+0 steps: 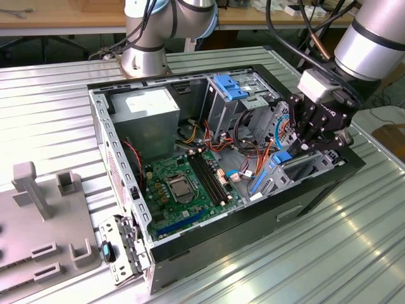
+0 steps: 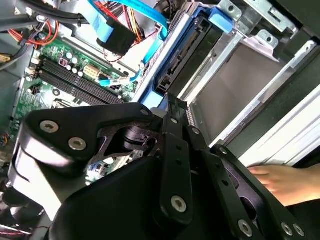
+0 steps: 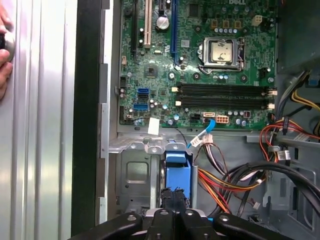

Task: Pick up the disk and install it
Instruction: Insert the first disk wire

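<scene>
Pincer (image 1: 315, 147) at disk (image 2: 185, 60) (inside case (image 1: 209, 237))

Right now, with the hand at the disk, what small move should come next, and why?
Probably a slow push of the disk deeper into the metal bay: in the second wrist view it looks tilted, not fully seated, and in the first wrist view the hand is right at its blue end.

Exterior view angled down over computer case (image 1: 266, 209), both wrist views close, sharing motherboard (image 3: 165, 75) (image 2: 45, 85).
</scene>
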Robot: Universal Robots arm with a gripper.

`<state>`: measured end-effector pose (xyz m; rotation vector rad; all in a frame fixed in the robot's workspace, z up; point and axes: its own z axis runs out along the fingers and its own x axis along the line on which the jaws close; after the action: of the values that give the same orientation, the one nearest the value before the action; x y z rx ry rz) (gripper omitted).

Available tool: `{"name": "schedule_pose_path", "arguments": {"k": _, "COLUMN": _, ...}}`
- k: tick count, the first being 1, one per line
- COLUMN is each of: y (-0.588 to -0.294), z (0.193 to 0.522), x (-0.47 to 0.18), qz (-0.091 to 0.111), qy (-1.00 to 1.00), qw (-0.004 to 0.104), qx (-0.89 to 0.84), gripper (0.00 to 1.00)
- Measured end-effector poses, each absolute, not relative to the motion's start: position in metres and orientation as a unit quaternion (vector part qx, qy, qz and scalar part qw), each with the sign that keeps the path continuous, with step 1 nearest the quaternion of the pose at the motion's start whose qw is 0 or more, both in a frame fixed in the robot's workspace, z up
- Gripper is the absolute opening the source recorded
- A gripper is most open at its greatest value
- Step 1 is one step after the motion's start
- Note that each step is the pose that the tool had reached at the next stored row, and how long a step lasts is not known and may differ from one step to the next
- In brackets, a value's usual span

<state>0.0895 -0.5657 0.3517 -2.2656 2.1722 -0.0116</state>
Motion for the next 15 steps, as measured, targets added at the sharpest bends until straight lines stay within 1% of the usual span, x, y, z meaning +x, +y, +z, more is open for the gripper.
{"name": "schedule_pose_path", "arguments": {"k": 10, "y": -0.566, "z": 0.368, "x": 0.092, "qz": -0.004, "qy": 0.69, "qw": 0.002, "qx": -0.724, "gripper": 0.11}}
{"name": "schedule_pose_path", "arguments": {"k": 15, "y": -0.566, "z": 0.369, "x": 0.092, "qz": -0.004, "qy": 0.647, "qw": 0.002, "qx": -0.763, "gripper": 0.11}}
